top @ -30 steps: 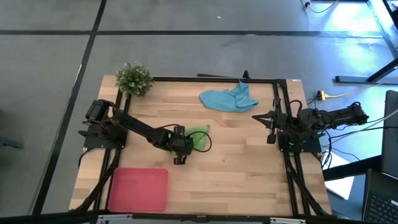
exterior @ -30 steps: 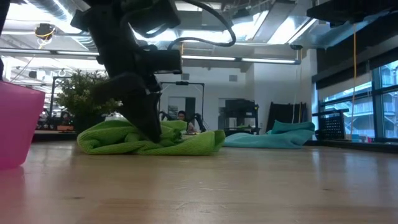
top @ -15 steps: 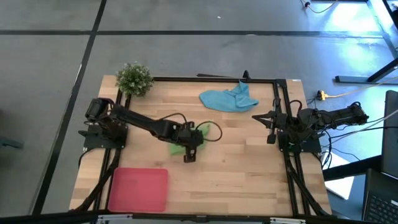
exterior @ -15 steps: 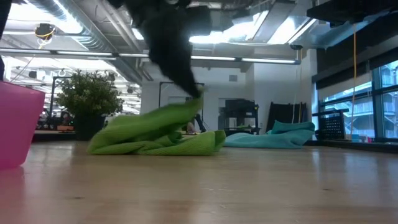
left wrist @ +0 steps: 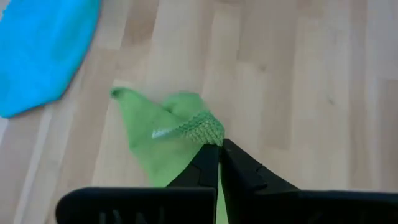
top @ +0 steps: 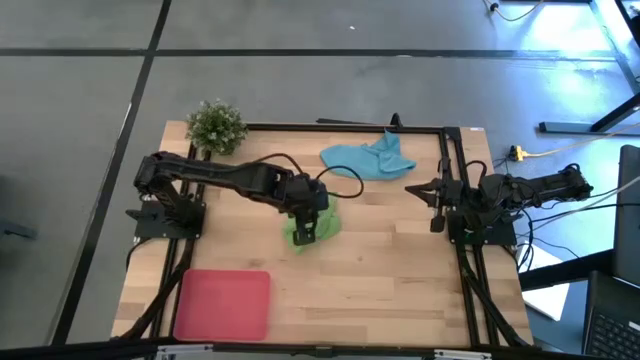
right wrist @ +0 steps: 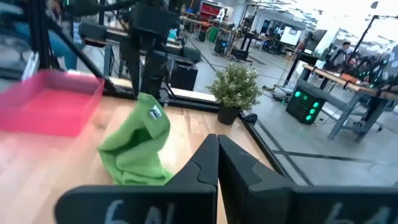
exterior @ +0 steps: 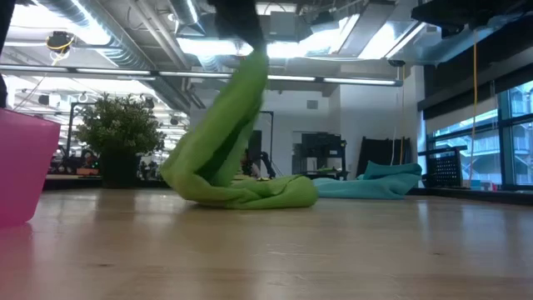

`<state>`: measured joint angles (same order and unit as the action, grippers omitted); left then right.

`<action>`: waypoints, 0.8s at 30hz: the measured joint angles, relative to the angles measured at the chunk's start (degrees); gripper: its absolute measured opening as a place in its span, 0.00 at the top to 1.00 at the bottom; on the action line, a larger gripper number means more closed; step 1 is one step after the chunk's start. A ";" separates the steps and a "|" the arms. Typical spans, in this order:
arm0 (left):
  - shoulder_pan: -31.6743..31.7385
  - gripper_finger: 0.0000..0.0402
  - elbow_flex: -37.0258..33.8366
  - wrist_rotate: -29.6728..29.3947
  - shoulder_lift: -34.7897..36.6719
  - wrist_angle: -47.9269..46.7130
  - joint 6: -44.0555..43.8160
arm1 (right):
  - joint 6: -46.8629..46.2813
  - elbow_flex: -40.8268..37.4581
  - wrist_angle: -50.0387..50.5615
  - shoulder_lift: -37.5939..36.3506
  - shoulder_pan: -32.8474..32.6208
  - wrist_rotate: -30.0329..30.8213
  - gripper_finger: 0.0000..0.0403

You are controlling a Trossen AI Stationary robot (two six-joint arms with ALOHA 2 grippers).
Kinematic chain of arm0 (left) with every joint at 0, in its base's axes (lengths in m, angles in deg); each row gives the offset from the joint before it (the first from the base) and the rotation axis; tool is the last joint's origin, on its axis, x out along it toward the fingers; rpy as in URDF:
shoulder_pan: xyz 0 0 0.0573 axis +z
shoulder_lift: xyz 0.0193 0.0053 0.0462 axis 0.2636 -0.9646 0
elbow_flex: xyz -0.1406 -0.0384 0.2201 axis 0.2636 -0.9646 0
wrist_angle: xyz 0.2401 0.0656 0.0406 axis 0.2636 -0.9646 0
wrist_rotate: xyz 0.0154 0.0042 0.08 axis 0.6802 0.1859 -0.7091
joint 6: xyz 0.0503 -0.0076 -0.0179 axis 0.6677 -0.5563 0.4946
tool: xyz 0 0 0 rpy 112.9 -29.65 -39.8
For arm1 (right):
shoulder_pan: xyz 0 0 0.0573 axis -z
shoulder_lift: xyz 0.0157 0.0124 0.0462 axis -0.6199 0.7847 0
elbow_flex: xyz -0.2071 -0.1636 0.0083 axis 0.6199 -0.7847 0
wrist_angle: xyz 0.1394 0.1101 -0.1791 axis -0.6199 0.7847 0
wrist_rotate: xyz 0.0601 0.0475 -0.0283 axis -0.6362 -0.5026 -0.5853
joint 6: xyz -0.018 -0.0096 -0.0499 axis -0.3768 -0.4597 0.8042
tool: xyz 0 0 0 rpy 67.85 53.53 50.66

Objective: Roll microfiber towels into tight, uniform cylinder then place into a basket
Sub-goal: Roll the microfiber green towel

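Observation:
The lime green towel (exterior: 229, 158) is drawn up at one end near the table's middle, with my left gripper (left wrist: 219, 142) shut on that end; its lower folds rest on the wood. The high view shows this gripper (top: 304, 232) over the towel (top: 318, 228). The light blue towel (top: 367, 158) lies crumpled near the far edge. The pinkish-red basket (top: 222, 303) sits at the near left corner. My right gripper (right wrist: 217, 146) waits shut and level at the table's right side (top: 438, 195). My left gripper pinches a bunched end of the green towel (left wrist: 202, 127) between its two fingers, beside a small white label. The fingers come from above, slanting down. The towel hangs below them in a sloping fold, its lower part (exterior: 250, 193) lying bunched on the table.
A small potted plant (top: 216, 125) stands at the far left corner. A black frame rail (top: 340, 127) runs along the table's edges. Bare wood lies between the green towel and the basket and across the near right of the table.
My left gripper has risen from the table and gone a little toward the right edge, taking one end of the green towel up with it. That end now stands high, while the towel's lower folds stay on the wood.

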<state>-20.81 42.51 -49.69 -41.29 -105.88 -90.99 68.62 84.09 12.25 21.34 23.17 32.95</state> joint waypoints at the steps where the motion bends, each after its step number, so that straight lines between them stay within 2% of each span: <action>1: -0.16 1.00 1.43 0.75 0.14 -2.79 -0.15 | -0.35 0.00 0.01 -0.04 0.00 0.02 0.99; 6: -1.28 1.00 6.89 3.45 0.29 -16.11 -6.30 | -1.74 -0.02 0.04 -0.02 0.00 0.07 0.99; 11: -3.18 1.00 7.75 3.68 0.29 -26.95 -11.25 | -3.14 0.00 0.09 0.00 0.00 0.33 0.99; 17: -4.04 1.00 7.75 0.39 0.29 -30.68 -12.03 | -3.32 0.00 0.11 0.00 0.00 2.09 0.99; 24: -4.02 1.00 7.73 -1.80 0.27 -33.46 -11.80 | -7.61 -0.01 -0.03 1.75 0.03 3.21 0.99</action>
<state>-24.83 50.24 -51.49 -41.02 -139.34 -102.79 61.01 84.08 12.22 23.09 23.21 36.17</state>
